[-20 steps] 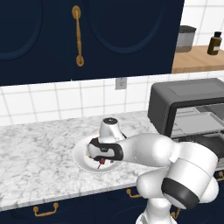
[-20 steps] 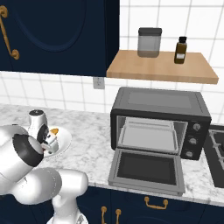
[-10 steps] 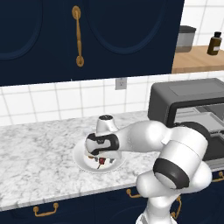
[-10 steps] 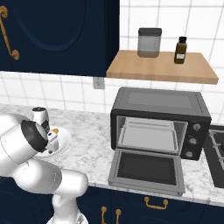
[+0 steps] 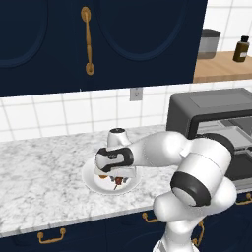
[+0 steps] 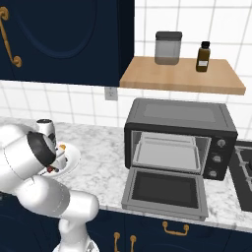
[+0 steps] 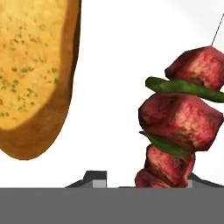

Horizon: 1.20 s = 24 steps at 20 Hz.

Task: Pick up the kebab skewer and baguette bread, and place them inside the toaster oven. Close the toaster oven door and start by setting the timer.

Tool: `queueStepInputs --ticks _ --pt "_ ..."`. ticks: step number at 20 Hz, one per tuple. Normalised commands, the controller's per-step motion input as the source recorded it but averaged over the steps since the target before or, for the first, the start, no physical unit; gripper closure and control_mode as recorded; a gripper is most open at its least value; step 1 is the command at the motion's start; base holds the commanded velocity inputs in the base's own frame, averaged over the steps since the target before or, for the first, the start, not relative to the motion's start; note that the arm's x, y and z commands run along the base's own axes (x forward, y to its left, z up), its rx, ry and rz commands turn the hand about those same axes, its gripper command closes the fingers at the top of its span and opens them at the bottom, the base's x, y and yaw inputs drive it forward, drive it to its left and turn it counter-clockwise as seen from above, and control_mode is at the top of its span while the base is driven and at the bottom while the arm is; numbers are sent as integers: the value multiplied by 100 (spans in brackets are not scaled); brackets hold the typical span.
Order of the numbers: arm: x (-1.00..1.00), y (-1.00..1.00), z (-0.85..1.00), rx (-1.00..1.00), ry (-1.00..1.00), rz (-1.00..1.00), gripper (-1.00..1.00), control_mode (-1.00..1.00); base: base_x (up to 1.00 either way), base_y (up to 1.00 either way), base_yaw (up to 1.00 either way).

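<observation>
A white plate (image 5: 91, 174) on the marble counter holds the kebab skewer (image 7: 179, 118) and the baguette bread (image 7: 35, 65), which lie side by side and apart. My gripper (image 7: 142, 180) is down on the plate, its jaws on either side of the skewer's lower meat chunk. A gap still shows between one fingertip (image 7: 94, 178) and the meat, and the other tip sits close against it. From the left base view the hand covers most of the plate, and the skewer (image 5: 117, 184) peeks out under it. The toaster oven (image 6: 174, 115) stands to the right with its door (image 6: 165, 189) folded down flat.
A wooden shelf (image 6: 182, 76) above the oven carries a grey canister (image 6: 168, 47) and a dark bottle (image 6: 203, 56). Dark blue cabinets hang over the counter, and a stove edge (image 6: 243, 177) lies right of the oven. My own arm arches over the counter between plate and oven.
The hand has shifted slightly over the plate, and the arm has stretched out toward it. The jaws have narrowed around the skewer.
</observation>
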Motion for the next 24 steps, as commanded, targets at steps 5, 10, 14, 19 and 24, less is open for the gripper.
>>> queueStepInputs --ticks 5,10,14,19,24 --pt "-18 -20 41 10 -10 -5 100 -100 0 0 0" --pt "-45 -41 75 5 -9 -16 100 -100 0 0 0" --pt "-70 -63 55 3 -10 -27 100 -100 0 0 0" --pt "-50 -62 43 1 -7 -27 100 -100 0 0 0" --pt "-31 -55 37 0 -8 -23 100 -100 0 0 0"
